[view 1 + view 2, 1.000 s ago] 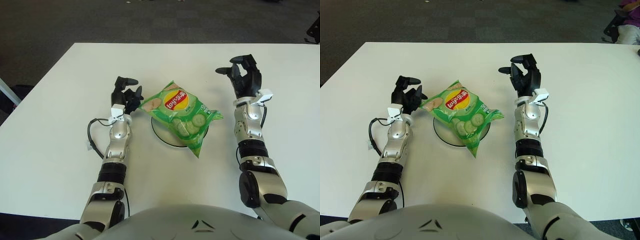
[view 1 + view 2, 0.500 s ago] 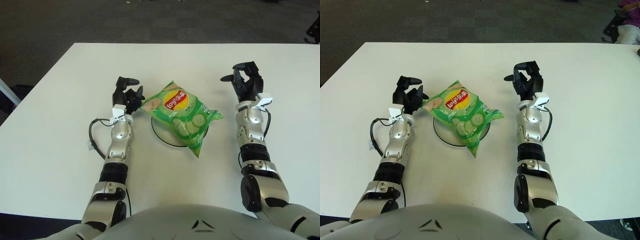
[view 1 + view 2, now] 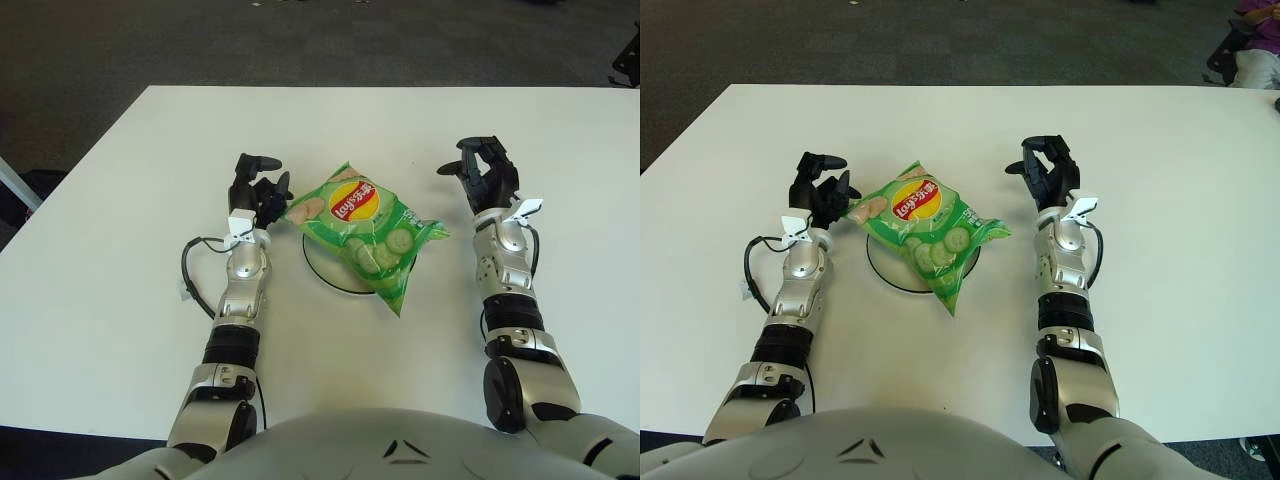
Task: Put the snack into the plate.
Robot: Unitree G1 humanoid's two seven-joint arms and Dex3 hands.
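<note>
A green Lay's snack bag (image 3: 362, 228) lies across a white plate (image 3: 325, 272) with a dark rim, in the middle of the table, and covers most of it. The bag's lower corner hangs past the plate's near edge. My left hand (image 3: 258, 188) is just left of the bag's left corner, its dark fingers loosely spread and right by that corner without gripping it. My right hand (image 3: 484, 177) is raised to the right of the bag, well apart from it. Its fingers are half-curled and relaxed, and it holds nothing.
The white table (image 3: 120, 230) stretches wide on both sides of the plate. A black cable loop (image 3: 188, 268) hangs beside my left forearm. Dark carpet (image 3: 300, 40) lies beyond the far table edge.
My right hand has come down, and its fingers have curled in a little. The left hand has barely shifted. The bag and plate have stayed in place.
</note>
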